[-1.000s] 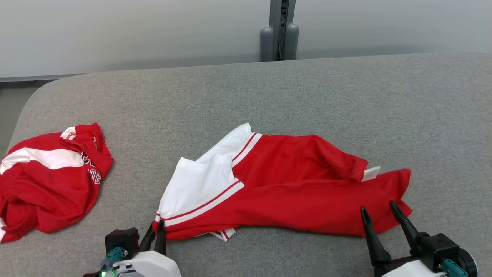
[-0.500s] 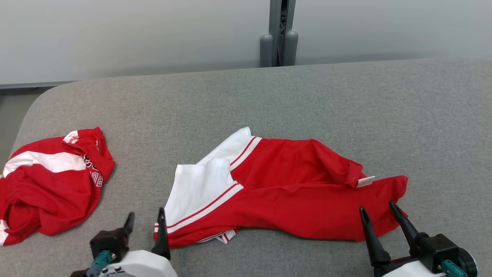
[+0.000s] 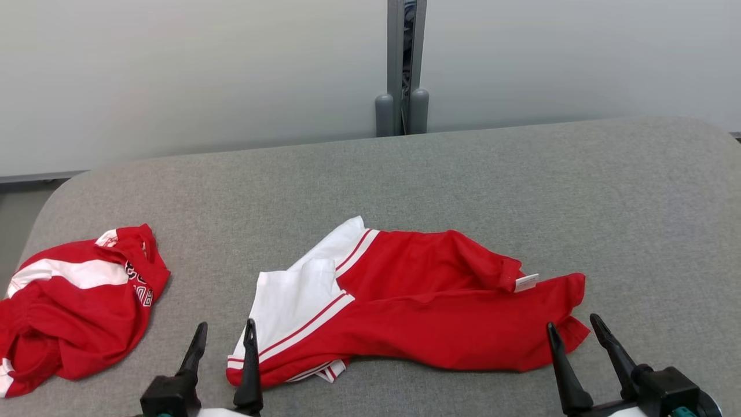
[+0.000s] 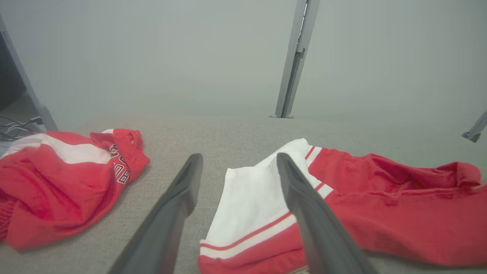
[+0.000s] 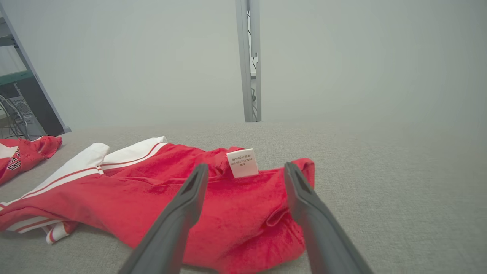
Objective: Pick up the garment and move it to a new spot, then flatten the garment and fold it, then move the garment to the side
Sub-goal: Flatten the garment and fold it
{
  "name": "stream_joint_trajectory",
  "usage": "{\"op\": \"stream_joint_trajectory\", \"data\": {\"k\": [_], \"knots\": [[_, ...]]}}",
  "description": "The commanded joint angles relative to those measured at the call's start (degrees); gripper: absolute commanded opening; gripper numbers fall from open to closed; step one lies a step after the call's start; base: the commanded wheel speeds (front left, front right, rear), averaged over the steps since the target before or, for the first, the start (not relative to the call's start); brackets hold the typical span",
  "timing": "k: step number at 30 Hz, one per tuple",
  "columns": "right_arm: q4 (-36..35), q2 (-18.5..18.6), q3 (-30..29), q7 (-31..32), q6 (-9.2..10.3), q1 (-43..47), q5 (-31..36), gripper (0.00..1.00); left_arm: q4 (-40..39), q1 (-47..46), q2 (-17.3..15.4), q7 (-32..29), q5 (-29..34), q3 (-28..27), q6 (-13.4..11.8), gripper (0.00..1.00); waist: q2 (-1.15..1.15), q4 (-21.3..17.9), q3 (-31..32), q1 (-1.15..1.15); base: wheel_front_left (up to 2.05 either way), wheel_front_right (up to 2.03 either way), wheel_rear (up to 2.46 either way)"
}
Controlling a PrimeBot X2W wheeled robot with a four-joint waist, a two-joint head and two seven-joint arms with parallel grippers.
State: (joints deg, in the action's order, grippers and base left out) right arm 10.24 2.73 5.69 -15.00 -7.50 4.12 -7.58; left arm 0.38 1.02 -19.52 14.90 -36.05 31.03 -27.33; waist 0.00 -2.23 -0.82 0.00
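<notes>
A small white care label (image 5: 242,163) sticks up from the red hem of the garment (image 3: 417,313). In the right wrist view it sits in the middle of the frame with rows of dark print, too small to read. The garment, red with a white panel edged by red and white stripes, lies rumpled across the lower middle of the head view, its white end toward the lower left.

A second red and white garment (image 3: 75,313) is bunched at the left edge. Dark block letters outlined in white (image 4: 119,167) run along one of its folds, partly tucked under, so no whole word can be made out.

Both garments rest on a grey, cloth-covered surface (image 3: 463,185) with rounded corners. Behind it, across the top of the frame, stand pale grey wall panels (image 3: 173,75), joined at a metal post (image 3: 401,63) with two rounded grey feet. At the far left of the right wrist view are a dark rack and some cables (image 5: 15,110).

The left pincer (image 3: 226,323) is released at the bottom left, its fingers spread by the garment's white end, grasping nothing. The right pincer (image 3: 571,322) is likewise released at the bottom right, with its tips clear of the garment's red end.
</notes>
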Motion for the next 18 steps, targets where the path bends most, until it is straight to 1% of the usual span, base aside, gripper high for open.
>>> {"op": "stream_joint_trajectory", "data": {"k": [1,3,9,11,18], "knots": [[-0.36,0.32,-0.15,-0.28,0.01,1.19,-0.44,1.0,1.24,1.0,0.0,0.33,2.76,-0.44,0.68,1.0,0.0,-0.36,0.74,0.0,0.0,0.0,0.0],[-0.39,0.32,0.05,-0.28,0.01,1.99,-0.56,1.0,2.13,2.26,1.93,0.35,3.84,-1.03,1.85,1.0,0.0,-0.36,1.16,0.0,0.0,0.0,0.0],[0.3,0.32,0.49,-0.28,0.01,3.48,-1.07,1.0,4.99,4.4,5.2,0.37,6.98,-3.57,4.7,1.0,0.0,-0.52,2.12,0.0,0.0,0.0,0.0],[0.41,0.33,0.51,-0.28,0.01,3.51,-1.17,1.0,5.3,4.52,5.5,0.33,7.32,-4.03,5.1,1.0,0.0,-0.54,2.23,0.0,0.0,0.0,0.0],[0.83,0.32,0.61,-0.28,0.01,3.27,-1.27,1.0,6.95,5.38,7.39,0.33,9.11,-7.36,7.77,1.0,0.0,-0.8,2.55,0.0,0.0,0.0,0.0]]}}
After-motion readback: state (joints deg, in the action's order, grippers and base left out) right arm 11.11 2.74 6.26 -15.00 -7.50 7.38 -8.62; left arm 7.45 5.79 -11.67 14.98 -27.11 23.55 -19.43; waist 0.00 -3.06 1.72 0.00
